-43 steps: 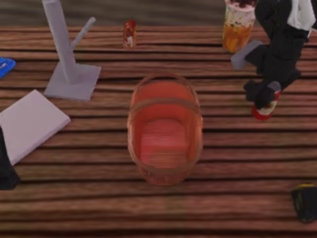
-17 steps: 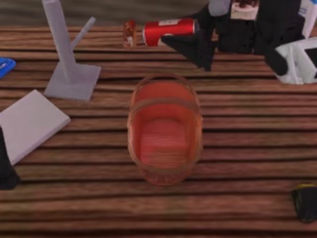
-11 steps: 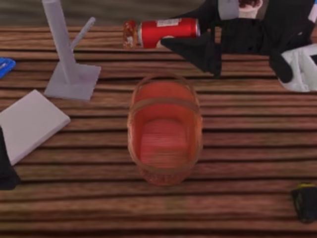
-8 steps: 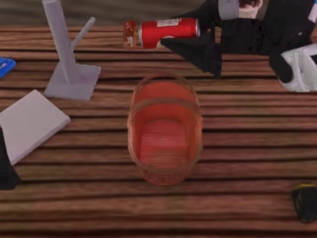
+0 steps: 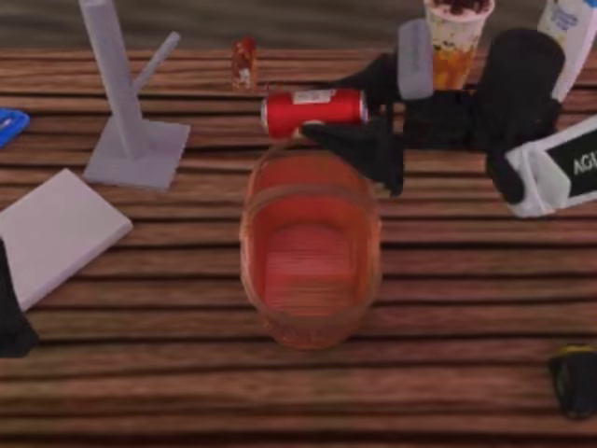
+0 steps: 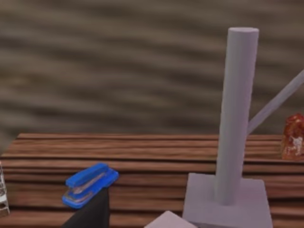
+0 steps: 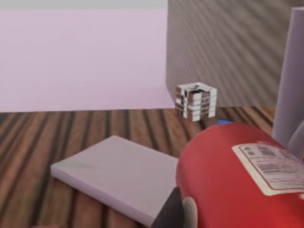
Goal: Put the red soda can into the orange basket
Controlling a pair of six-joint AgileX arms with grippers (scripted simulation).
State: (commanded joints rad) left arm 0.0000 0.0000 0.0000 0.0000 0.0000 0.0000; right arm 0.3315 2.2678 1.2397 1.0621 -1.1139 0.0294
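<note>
The red soda can (image 5: pixel 312 110) lies on its side in the air, just over the far rim of the orange basket (image 5: pixel 311 243). My right gripper (image 5: pixel 368 110) is shut on the can's end, with one black finger on each side. In the right wrist view the can (image 7: pixel 228 180) fills the near corner beside one dark finger (image 7: pixel 172 211). The basket stands mid-table with nothing in it. My left gripper (image 5: pixel 11 322) is parked at the left edge, open; one finger (image 6: pixel 90 213) shows beside the blue stapler (image 6: pixel 90 183).
A grey stand (image 5: pixel 131 140) and a white block (image 5: pixel 56 229) sit left of the basket. A small reddish-brown bottle (image 5: pixel 244 63) stands at the back, a drink cup (image 5: pixel 452 42) at the back right. A dark object (image 5: pixel 574 378) lies at front right.
The right gripper lifted the can from the right side, carried it to the back, and has now brought it forward and lower to the basket's far rim. The left arm has not moved.
</note>
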